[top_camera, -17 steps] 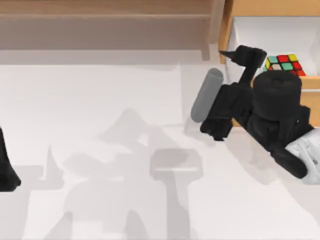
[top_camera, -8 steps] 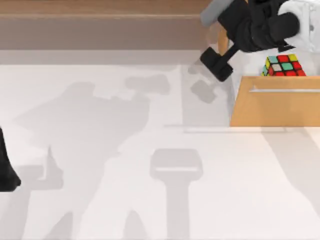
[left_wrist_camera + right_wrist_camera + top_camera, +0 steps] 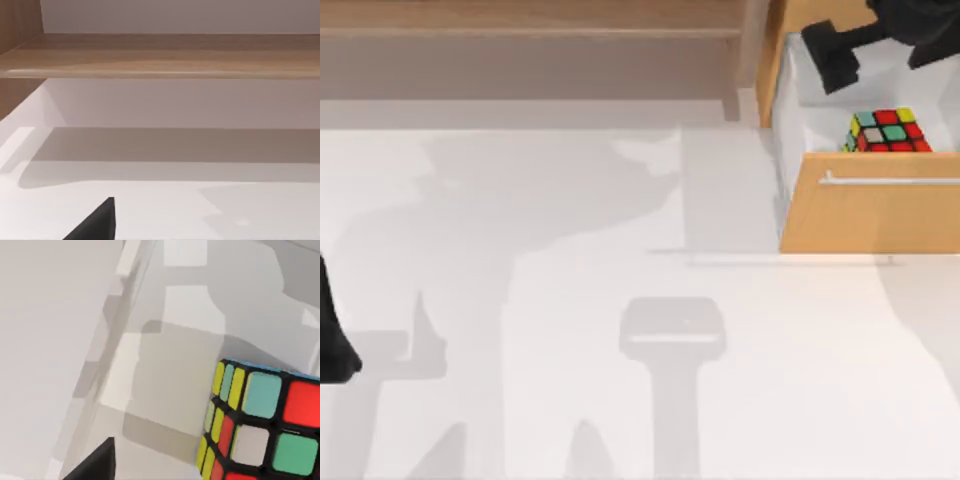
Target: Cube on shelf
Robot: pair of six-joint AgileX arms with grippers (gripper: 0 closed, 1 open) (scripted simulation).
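Fingers first: whether they stand wide or narrow cannot be told for either gripper. The right gripper hangs at about 1 o'clock in the top view, above the back of the open drawer, and only a dark wedge of it enters the right wrist view. The left gripper is parked at the 9 o'clock edge of the table.

The cube sits inside the drawer at about 2 o'clock, just behind the drawer front and its bar handle. Whether it touches the front cannot be told. The shelf runs along 11 to 12 o'clock, and its upright panel stands between it and the drawer.

The main risk seems to be room. With the cube so near the front, a finger coming down on that side could land on the drawer front's edge or on the cube's top. That would tip the cube or shove it away. A grip across the corners could let it twist out. On the way to the shelf, a low path towards 11 o'clock could knock the cube against the upright panel.
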